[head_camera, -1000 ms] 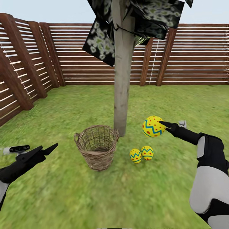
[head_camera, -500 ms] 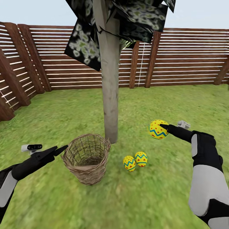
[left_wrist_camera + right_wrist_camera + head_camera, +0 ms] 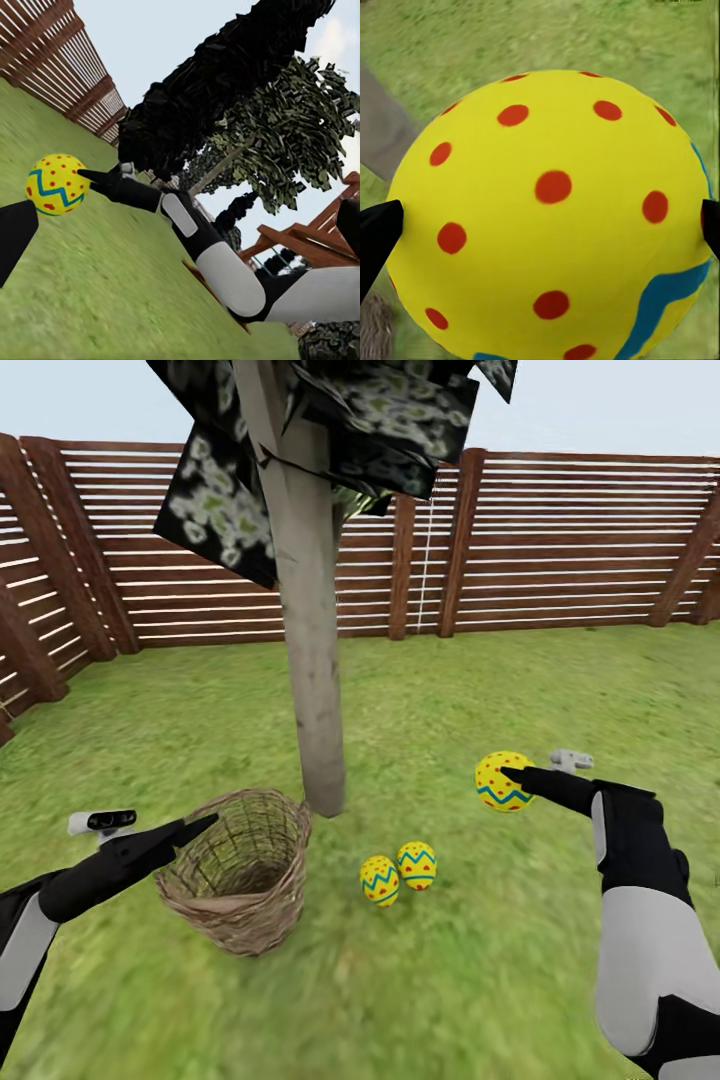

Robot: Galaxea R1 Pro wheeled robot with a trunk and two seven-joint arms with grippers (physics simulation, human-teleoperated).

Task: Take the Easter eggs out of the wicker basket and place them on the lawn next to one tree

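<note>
A: Head view, what's shown?
B: Tree (image 3: 312,690) w/ pale trunk, centre-left; dark blossom-flecked foliage (image 3: 330,430) overhead. Wicker basket (image 3: 238,870) on the lawn (image 3: 450,980) just left of the trunk base, tilted, no egg visible inside. Two eggs on the grass (image 3: 398,872) lie side by side, touching or nearly so, near the trunk base on its right. Slat fence (image 3: 560,540) closes the bkgd.

A: Grippers in that view?
B: Right gripper (image 3: 512,775) pinches the held egg (image 3: 502,781) above the grass, right of the tree and apart from the ground pair. Left gripper (image 3: 195,826) hangs at the basket's left rim, nothing in it; I can't tell whether its fingers are spread or together here.

A: Left wrist view?
B: Looks across the lawn at the right arm (image 3: 202,247) w/ the held egg at its fingertips. One black fingertip (image 3: 15,236) sits at one picture edge, the other at the opposite edge: spread wide, empty. Black tree (image 3: 217,82), green-leaved tree (image 3: 300,135), red-brown playset (image 3: 315,232) behind.

A: Right wrist view?
B: Held egg close up, red dots, blue band at its edge. Black fingertips (image 3: 376,236) press it from both sides. Grass behind, grey trunk at one side.
</note>
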